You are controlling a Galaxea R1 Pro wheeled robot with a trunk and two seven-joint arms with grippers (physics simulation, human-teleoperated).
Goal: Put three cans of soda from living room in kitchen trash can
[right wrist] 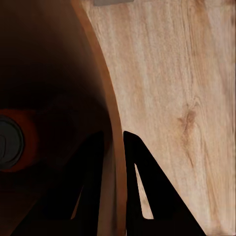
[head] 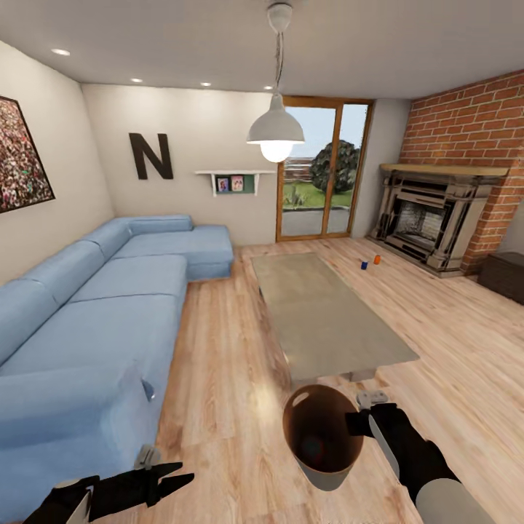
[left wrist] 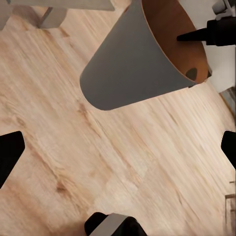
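Observation:
My right gripper (head: pixel 358 423) is shut on the rim of the trash can (head: pixel 329 477), a tapered bin, pale outside and glossy brown inside, held low over the wood floor. In the right wrist view its two fingers (right wrist: pixel 132 164) straddle the bin wall (right wrist: pixel 105 88), and an orange can of soda (right wrist: pixel 19 142) lies in the bottom. A dark blue can (head: pixel 364 266) and an orange can (head: pixel 377 259) stand on the floor far ahead, near the fireplace. My left gripper (head: pixel 166 469) hangs open at the lower left; its wrist view shows the bin's outside (left wrist: pixel 132 64).
A grey low table (head: pixel 320 313) stands straight ahead between me and the cans. A blue corner sofa (head: pixel 94 313) runs along the left. The brick fireplace (head: pixel 429 218) and a dark chest (head: pixel 506 275) are at the right, with glass doors (head: pixel 320 171) at the back.

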